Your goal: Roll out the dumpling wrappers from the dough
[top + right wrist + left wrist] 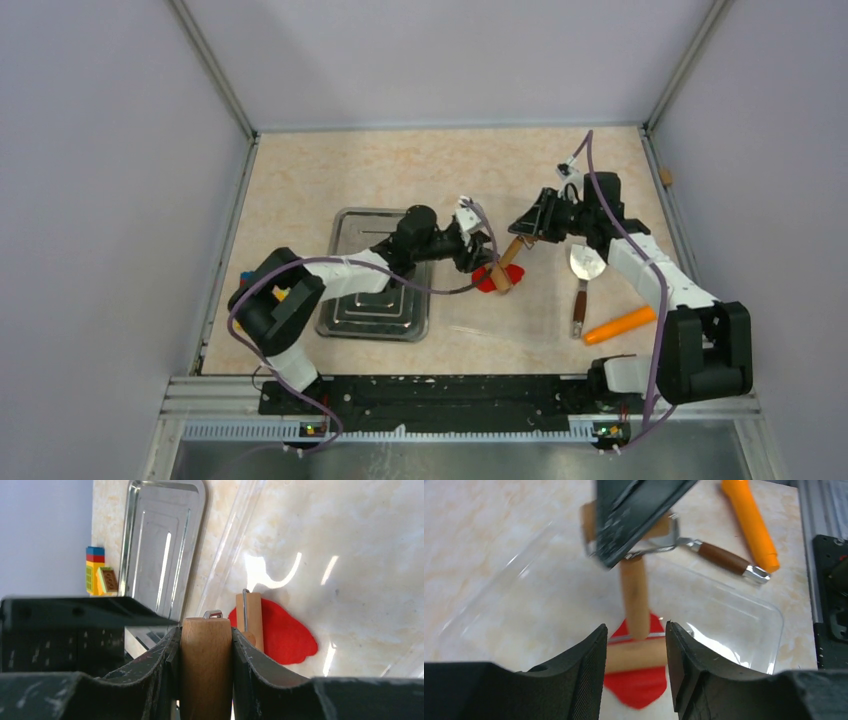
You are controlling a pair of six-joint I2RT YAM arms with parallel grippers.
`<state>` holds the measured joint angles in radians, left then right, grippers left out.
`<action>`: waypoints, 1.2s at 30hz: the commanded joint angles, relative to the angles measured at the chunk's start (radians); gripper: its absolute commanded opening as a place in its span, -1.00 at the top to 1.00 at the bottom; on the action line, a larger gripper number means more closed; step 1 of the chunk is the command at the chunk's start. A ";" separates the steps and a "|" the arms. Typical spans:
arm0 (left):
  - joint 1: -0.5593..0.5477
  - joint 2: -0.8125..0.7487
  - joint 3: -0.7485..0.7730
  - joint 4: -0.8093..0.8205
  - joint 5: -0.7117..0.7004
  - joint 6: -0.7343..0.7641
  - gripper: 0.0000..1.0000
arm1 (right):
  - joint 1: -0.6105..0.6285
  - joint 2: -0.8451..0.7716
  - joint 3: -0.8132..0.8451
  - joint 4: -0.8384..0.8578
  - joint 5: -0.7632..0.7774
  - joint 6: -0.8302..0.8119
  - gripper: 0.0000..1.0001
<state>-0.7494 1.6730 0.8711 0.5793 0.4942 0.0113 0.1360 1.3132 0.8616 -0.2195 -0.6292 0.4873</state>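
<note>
The counter (330, 170) is walled on three sides, and the widest room lies toward the far wall. The near middle is crowded, since both arms meet there over a shallow clear plastic tray (774, 630) that sits just right of a steel tray (375, 305).

Inside the clear tray lies the dough (287, 635) — a flat, irregular red sheet — with one barrel of the roller (634, 595) resting across it. The right hand (206, 630) is clamped tight on the roller's other wooden barrel, one finger on each side. The left hand (635, 627) stands partly open in the air above the lower barrel and grips nothing.

The left wrist view shows the tray's rounded rim close up. Beyond it are a carrot (751, 522) and a brown-handled spatula (724, 560), both toward the counter's right side.

The right wrist view alone shows a stack of coloured blocks (95, 570) against the left wall beside the steel tray — from above, the left arm covers most of them.
</note>
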 commanded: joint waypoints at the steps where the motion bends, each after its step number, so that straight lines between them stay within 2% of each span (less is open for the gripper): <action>1: -0.072 0.104 0.082 0.184 0.066 0.162 0.00 | -0.018 -0.050 -0.008 0.019 0.006 -0.042 1.00; 4: -0.088 0.182 0.152 0.192 0.037 0.167 0.00 | -0.031 -0.060 -0.011 0.011 0.003 -0.050 1.00; 8: -0.088 0.258 0.207 0.184 0.072 0.219 0.05 | -0.035 -0.070 -0.016 0.009 0.001 -0.056 1.00; 14: -0.087 0.298 0.196 0.165 0.092 0.276 0.09 | -0.043 -0.084 -0.013 -0.011 0.005 -0.076 1.00; 18: -0.088 0.318 0.199 0.168 0.135 0.276 0.42 | -0.051 -0.076 0.008 -0.057 0.009 -0.118 1.00; 22: -0.089 0.323 0.207 0.174 0.150 0.265 0.89 | -0.054 -0.041 0.081 -0.208 0.027 -0.258 1.00; 23: -0.088 0.320 0.206 0.177 0.153 0.263 0.98 | -0.056 -0.029 0.104 -0.248 0.032 -0.297 0.96; 26: -0.087 0.314 0.203 0.178 0.159 0.250 1.00 | -0.055 0.017 0.169 -0.366 0.060 -0.392 0.68; 29: -0.087 0.315 0.203 0.179 0.168 0.245 1.00 | -0.055 0.046 0.202 -0.434 0.081 -0.440 0.59; 33: -0.087 0.316 0.206 0.190 0.174 0.236 1.00 | -0.054 0.070 0.191 -0.441 0.099 -0.426 0.29; 36: -0.087 0.315 0.210 0.191 0.176 0.232 1.00 | -0.055 0.080 0.176 -0.409 0.090 -0.391 0.22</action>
<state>-0.8303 1.9907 1.0538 0.7090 0.6136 0.2375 0.0837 1.3785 1.0176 -0.6292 -0.5503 0.1070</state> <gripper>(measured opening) 0.150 0.377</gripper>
